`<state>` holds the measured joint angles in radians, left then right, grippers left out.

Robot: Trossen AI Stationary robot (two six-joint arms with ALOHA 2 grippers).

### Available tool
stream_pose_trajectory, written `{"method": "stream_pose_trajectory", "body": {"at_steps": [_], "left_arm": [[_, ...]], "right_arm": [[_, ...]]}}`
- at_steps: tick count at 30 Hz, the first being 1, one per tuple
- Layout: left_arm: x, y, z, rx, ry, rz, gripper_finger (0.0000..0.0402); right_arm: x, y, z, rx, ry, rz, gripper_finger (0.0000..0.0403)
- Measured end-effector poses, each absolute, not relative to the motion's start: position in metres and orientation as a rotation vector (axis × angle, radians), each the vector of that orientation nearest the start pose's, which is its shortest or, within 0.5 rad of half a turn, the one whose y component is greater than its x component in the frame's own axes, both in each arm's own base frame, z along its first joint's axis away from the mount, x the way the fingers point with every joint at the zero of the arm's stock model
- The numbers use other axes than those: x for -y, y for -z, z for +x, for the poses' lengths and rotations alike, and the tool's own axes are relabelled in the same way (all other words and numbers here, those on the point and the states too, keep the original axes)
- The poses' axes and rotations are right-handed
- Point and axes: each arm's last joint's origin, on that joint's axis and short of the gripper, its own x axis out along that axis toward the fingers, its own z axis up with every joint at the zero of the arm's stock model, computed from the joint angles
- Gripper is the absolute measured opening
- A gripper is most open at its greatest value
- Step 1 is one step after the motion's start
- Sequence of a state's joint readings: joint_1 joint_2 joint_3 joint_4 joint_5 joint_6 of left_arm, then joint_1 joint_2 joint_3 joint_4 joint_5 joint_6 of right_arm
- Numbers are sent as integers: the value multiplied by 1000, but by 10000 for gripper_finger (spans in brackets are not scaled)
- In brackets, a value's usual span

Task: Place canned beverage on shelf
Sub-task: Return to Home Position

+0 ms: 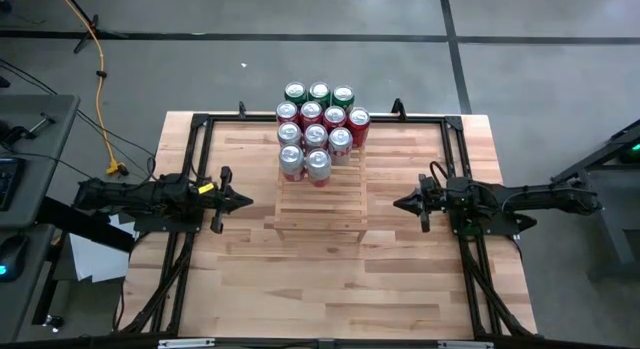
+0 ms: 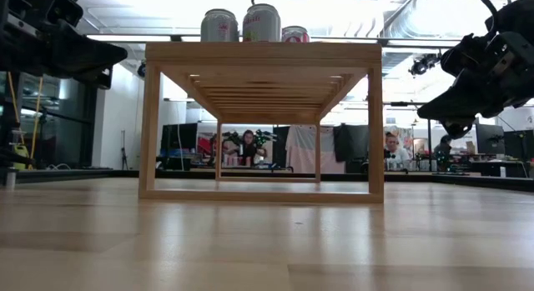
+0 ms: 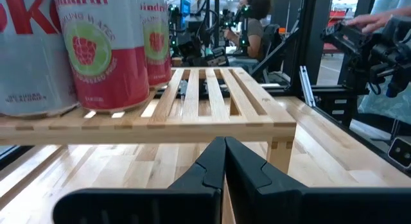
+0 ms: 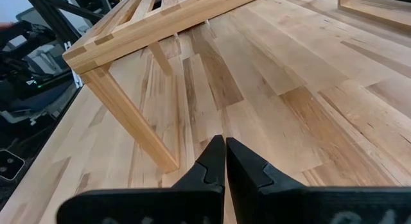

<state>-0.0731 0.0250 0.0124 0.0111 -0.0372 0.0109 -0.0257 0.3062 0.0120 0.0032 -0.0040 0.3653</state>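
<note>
High view — shelf [image 1: 320,204], cans [image 1: 315,135] aboard — between left gripper [image 1: 246,199], right gripper [image 1: 398,202].

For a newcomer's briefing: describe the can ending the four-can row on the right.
Find the slatted wooden shelf mid-table, cans crowding its far end. One row holds four; take its end can on the right gripper's side. It alone juts past neighbouring rows.
</note>
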Motion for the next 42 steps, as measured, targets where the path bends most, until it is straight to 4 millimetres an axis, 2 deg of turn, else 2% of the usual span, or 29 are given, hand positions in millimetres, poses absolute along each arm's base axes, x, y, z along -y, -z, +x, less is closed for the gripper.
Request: {"method": "stream_pose_trajectory", "body": {"at_steps": [6,20,42], "left_arm": [[6,-169,97,27,35,9,3],[6,-169,97,28,35,9,3],[6,-169,97,29,35,9,3]], "right_arm": [[3,-147,110,-223,63,367,0],[2,-172,97,67,10,365,0],[2,-169,97,32,15,365,0]]}}
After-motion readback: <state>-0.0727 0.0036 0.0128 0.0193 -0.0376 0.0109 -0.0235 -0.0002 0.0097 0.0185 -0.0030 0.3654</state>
